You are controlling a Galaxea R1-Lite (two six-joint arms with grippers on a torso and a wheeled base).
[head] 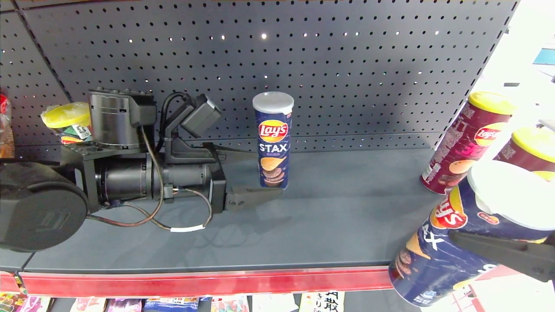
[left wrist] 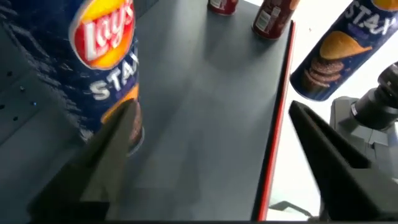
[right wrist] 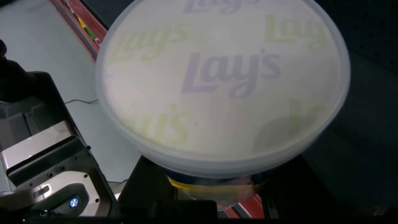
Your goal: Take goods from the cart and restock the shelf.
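One blue crisp tube (head: 272,141) is being reached for: it is stood upright on the shelf (head: 312,225), and the left claw (head: 266,171) is spread open at its base. A second blue tube (head: 433,260) is gripped, tilted, by the right claw (head: 485,242), well right of and forward of the standing tube, so its placing is left. Maroon crisp tubes (head: 466,143) are shelved to that tube's right.

A shop: pegboard-backed shelf (head: 338,208), red price rail (head: 208,281), stocked crisp cans (head: 273,143).
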